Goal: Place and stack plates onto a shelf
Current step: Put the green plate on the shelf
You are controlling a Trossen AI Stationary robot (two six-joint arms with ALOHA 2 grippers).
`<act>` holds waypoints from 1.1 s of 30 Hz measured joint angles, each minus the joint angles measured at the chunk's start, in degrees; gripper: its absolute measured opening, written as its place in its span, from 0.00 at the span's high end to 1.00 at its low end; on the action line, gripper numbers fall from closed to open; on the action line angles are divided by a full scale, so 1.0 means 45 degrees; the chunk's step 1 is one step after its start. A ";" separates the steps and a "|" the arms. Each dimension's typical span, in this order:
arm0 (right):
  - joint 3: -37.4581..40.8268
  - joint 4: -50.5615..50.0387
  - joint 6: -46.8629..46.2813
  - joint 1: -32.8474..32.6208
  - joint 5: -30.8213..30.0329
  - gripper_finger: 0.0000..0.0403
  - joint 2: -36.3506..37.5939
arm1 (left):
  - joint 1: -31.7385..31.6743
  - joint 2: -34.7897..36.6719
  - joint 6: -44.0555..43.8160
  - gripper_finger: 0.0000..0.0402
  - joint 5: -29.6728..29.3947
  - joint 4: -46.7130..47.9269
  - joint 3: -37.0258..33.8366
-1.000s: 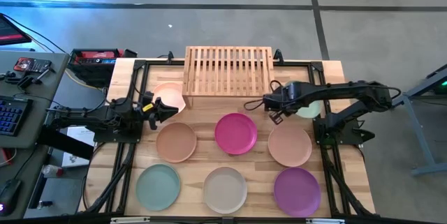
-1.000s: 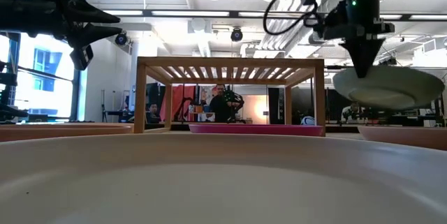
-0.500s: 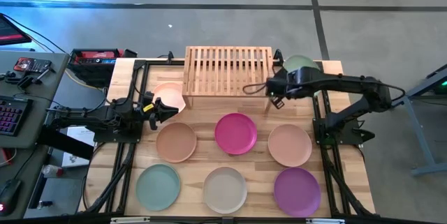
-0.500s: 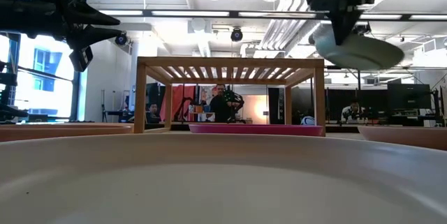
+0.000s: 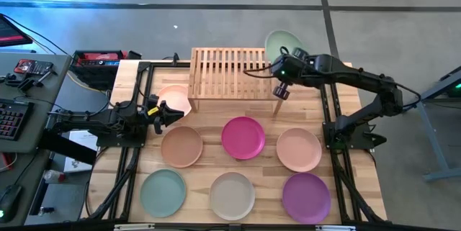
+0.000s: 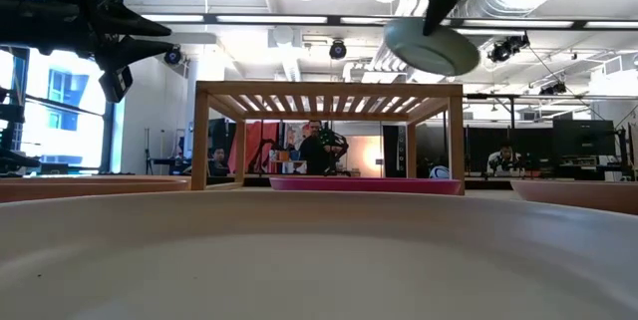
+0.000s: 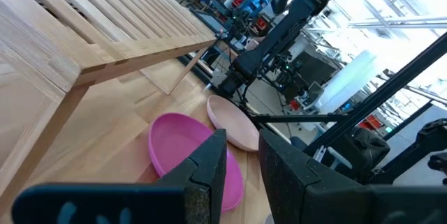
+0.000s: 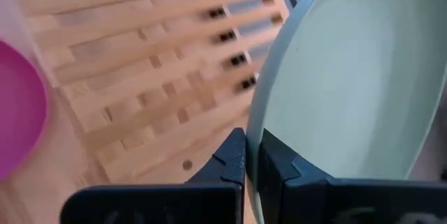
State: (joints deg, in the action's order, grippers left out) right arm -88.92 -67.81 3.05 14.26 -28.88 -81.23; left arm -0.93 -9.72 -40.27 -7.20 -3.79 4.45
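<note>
right gripper (image 5: 282, 64) clamps mint plate (image 5: 281, 42) above shelf (image 5: 234, 71); no legible writing.

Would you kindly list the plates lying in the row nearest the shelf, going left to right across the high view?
Tan plate → magenta plate → peach plate. The pale pink plate behind them, partly hidden by the left gripper, is left out, as is the green plate held aloft by the right gripper.

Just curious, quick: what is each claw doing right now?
Right gripper: shut on the mint plate, raised above the shelf.
Left gripper: open, holding nothing.
</note>
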 joint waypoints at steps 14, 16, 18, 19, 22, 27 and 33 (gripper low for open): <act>0.0000 0.0228 0.5116 -0.0375 0.1787 1.00 -0.1269 | -0.0003 0.0000 -0.0005 0.82 -0.0003 0.0022 0.0000; 0.0000 0.0114 0.5353 -0.0521 0.1748 1.00 -0.1575 | -0.0002 0.0001 -0.0005 0.82 -0.0003 0.0024 0.0000; 0.0000 0.0039 0.5591 -0.0670 0.1756 1.00 -0.1933 | 0.0000 -0.0004 -0.0005 0.82 -0.0004 0.0024 0.0000; 0.0002 -0.0018 0.5678 -0.0722 0.1748 1.00 -0.2086 | -0.0004 0.0001 -0.0005 0.82 -0.0005 0.0024 0.0000; 0.0001 -0.0130 0.5726 -0.0922 0.1135 1.00 -0.2505 | -0.0001 0.0001 -0.0005 0.82 0.0000 0.0029 0.0000; 0.0005 -0.0204 0.5722 -0.1101 0.0549 1.00 -0.2872 | 0.0001 0.0001 -0.0005 0.82 0.0000 0.0029 0.0000; 0.0005 -0.0221 0.5668 -0.1112 0.1283 1.00 -0.2924 | -0.0003 -0.0004 -0.0005 0.82 0.0000 0.0028 0.0000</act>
State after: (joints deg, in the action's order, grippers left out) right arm -88.90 -68.80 28.56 9.26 -23.10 -94.39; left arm -0.95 -9.74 -40.29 -7.20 -3.67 4.45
